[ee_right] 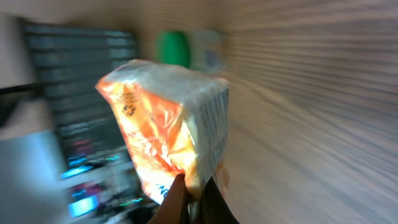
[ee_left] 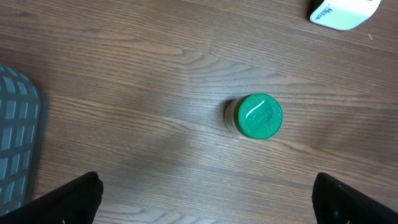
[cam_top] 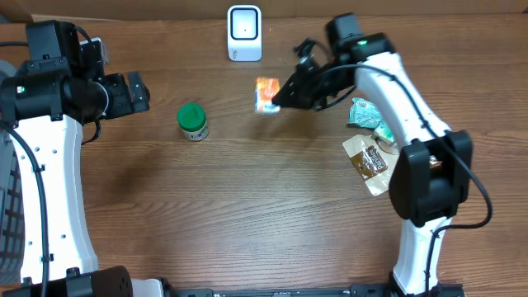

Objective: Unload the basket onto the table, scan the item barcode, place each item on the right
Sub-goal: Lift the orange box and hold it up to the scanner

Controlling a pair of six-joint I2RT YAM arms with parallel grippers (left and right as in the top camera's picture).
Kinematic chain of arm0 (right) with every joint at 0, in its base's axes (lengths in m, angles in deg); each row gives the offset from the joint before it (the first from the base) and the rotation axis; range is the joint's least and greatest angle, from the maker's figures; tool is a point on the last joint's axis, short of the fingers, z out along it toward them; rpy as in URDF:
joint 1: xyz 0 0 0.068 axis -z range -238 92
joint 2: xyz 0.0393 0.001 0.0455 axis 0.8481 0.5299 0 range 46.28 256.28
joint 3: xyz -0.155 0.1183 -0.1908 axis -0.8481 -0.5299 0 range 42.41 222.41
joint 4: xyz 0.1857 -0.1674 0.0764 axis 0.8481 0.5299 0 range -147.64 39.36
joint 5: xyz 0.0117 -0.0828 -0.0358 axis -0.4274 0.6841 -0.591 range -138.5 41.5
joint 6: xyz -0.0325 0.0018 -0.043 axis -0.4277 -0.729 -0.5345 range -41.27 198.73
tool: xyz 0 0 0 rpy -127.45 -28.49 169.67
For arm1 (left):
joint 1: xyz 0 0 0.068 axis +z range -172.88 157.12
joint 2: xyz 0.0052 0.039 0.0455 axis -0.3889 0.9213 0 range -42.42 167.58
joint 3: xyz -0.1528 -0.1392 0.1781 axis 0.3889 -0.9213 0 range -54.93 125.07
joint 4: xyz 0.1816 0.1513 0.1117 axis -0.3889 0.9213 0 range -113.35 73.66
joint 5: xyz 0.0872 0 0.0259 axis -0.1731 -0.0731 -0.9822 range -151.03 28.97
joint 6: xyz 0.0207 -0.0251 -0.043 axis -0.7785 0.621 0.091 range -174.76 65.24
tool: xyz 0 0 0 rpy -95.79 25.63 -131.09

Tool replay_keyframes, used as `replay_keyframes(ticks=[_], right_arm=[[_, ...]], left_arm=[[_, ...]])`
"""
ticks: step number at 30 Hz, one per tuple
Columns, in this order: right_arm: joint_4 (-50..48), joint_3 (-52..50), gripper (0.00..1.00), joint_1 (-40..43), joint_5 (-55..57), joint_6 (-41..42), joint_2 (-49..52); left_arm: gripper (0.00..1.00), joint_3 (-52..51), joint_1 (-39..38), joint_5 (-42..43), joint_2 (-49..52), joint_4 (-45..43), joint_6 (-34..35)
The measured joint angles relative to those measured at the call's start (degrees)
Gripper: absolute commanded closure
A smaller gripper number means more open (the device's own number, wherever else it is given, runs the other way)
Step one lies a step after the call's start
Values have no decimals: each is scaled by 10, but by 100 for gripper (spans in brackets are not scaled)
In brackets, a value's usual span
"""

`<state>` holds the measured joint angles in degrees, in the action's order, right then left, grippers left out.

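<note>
The right gripper (cam_top: 280, 93) is pinched shut on one edge of the orange packet (cam_top: 266, 94). The packet sits just near of the white scanner (cam_top: 244, 33), a little to its right, and apart from it. The scanner stands at the far edge of the table (cam_top: 247, 206), around the middle. In the right wrist view the fingers (ee_right: 186, 202) clamp a narrow strip of the packet (ee_right: 168, 130), and the rest of the packet stands up away from them. A white panel of small print shows on its right side. That view is blurred, so the print cannot be read and no barcode can be picked out.

The left gripper (cam_top: 136, 92) is spread wide and holds nothing. It hangs at the far left, well apart from the packet. A jar (cam_top: 192, 121) with a green lid stands upright between the two grippers, nearer the left one. The left wrist view looks straight down on the jar (ee_left: 258, 116), with the two fingertips (ee_left: 74, 199) wide apart along the bottom edge and a corner of the scanner (ee_left: 343, 12) at the top right.

Right of the packet, by the right arm, lie a teal pouch (cam_top: 363, 113) and a brown pouch (cam_top: 367, 161).
</note>
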<state>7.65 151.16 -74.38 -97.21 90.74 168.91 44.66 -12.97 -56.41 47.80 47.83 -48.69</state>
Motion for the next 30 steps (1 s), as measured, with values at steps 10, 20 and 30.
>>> replay_keyframes(ticks=[10,20,30], right_arm=[[92,188,96,-88,359,26,1],[-199,228,96,-150,702,-94,23],[-459,229,96,-162,800,-338,170]], left_arm=[[0,0,0,0,0,0,0],[1,0,0,0,0,0,0],[0,0,0,-2,0,0,0]])
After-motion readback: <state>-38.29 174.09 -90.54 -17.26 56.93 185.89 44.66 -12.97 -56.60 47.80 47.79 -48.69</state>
